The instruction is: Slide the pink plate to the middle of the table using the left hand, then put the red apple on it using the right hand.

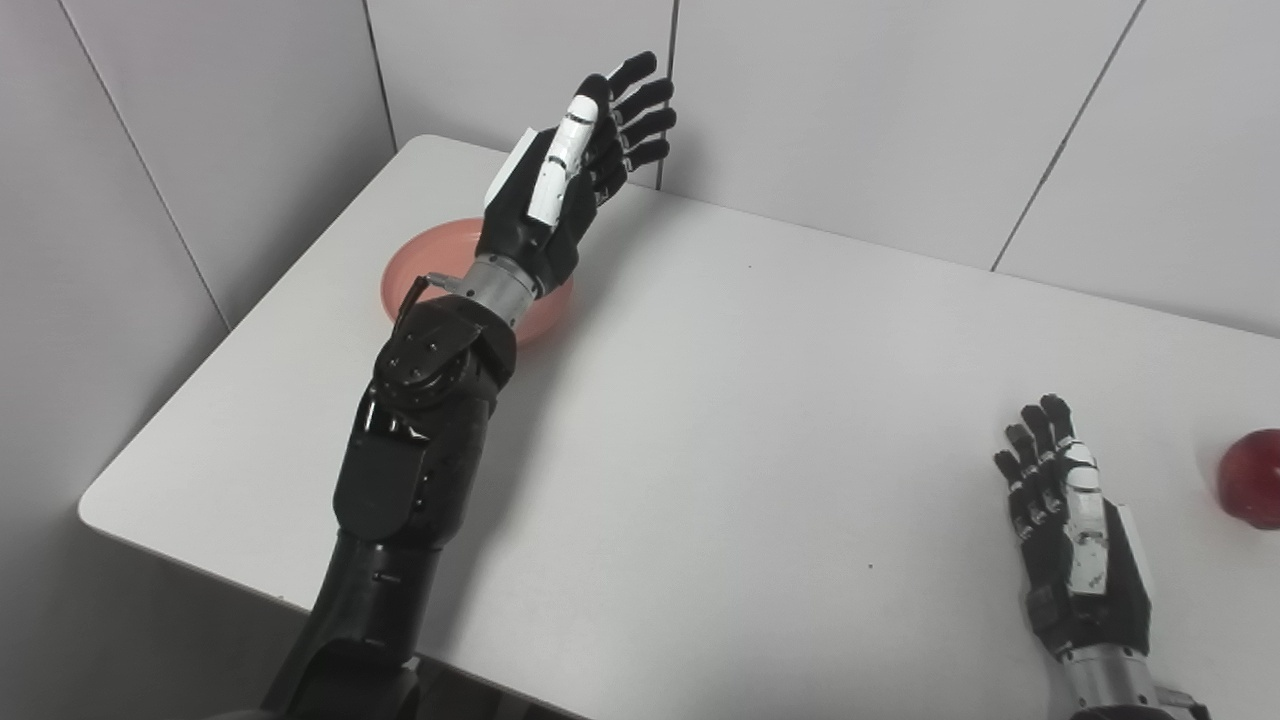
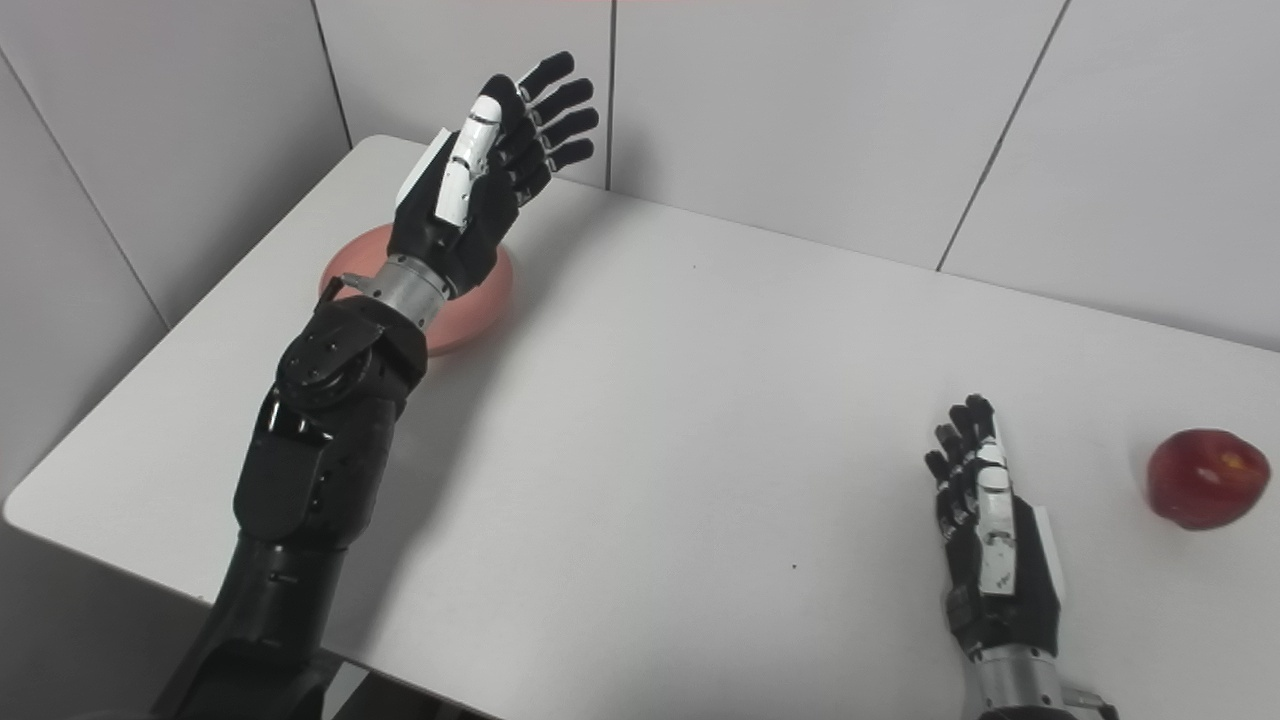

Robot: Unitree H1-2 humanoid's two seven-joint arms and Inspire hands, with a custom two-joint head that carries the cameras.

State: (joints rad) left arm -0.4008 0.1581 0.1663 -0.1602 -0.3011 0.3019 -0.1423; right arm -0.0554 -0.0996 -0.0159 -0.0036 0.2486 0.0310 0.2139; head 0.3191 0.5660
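Note:
The pink plate (image 1: 425,262) lies on the white table (image 1: 750,400) near its far left corner, partly hidden by my left wrist. My left hand (image 1: 580,165) hovers above and just beyond the plate, open, fingers stretched toward the back wall, holding nothing. The red apple (image 2: 1203,477) sits at the right side of the table. My right hand (image 2: 985,530) is low over the table at the front right, left of the apple and apart from it, open with fingers extended.
Grey wall panels (image 1: 850,100) rise directly behind the table's far edge and along its left side. The left forearm (image 1: 420,430) crosses the table's front left part.

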